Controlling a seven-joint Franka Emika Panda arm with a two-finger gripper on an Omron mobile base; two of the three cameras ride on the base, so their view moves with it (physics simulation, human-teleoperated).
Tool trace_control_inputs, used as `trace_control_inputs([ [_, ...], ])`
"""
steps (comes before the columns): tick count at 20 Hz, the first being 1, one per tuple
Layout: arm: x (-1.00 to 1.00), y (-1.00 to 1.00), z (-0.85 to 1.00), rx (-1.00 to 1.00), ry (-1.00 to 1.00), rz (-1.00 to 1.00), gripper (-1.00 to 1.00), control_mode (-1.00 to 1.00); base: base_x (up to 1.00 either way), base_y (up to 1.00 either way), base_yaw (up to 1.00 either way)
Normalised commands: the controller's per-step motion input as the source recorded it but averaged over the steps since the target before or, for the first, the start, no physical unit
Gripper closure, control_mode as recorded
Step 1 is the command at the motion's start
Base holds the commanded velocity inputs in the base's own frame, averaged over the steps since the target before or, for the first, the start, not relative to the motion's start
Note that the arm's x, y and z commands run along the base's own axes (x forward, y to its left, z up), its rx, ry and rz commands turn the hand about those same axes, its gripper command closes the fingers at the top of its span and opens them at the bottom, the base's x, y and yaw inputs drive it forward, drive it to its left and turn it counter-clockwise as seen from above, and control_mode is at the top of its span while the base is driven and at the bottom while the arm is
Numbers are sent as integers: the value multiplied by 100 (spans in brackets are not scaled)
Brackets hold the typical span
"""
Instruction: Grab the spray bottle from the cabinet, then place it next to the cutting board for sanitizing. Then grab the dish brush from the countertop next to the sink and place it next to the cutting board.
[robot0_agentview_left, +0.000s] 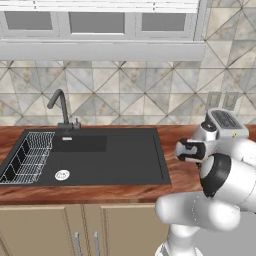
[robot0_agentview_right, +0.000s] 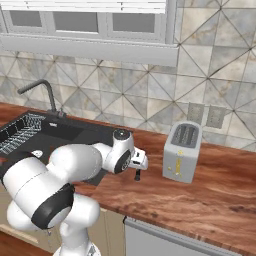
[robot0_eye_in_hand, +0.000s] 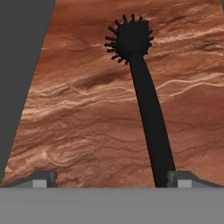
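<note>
We're on the second half: picking up the dish brush off the countertop. The gripper is spread wide with nothing between the fingertips. In the hand view the brush lies flat on the wood, its handle running up from just inside one fingertip to the bristly head at the far end; the other fingertip is well apart from it, over bare wood. So the handle is off-centre in the gap, hugging one finger. To do this well, we'd shift the hand sideways toward the handle so it sits midway between the fingers, then come straight down until the tips straddle it and nearly touch the wood, and close on the handle, not the head. The handle is slim and lies low, so a shallow descent risks pinching air or nudging it away. Pose: in the right base view the arm is folded low, the hand pointing down at the counter between the sink and the toaster. The left base view shows the wrist beside the sink's edge.
</note>
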Motion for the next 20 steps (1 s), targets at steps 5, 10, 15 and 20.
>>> trace_control_inputs([
  [5, 16, -12, -26, 0, 0, 0, -100, -100, 0, 0, 0],
  [10, 1, -1, -4, 0, 0, 0, -100, -100, 0, 0, 0],
  [15, 1, -22, -3, 0, 0, 0, -100, -100, 0, 0, 0],
  [20, 9, -16, -10, 0, 0, 0, -100, -100, 0, 0, 0],
])
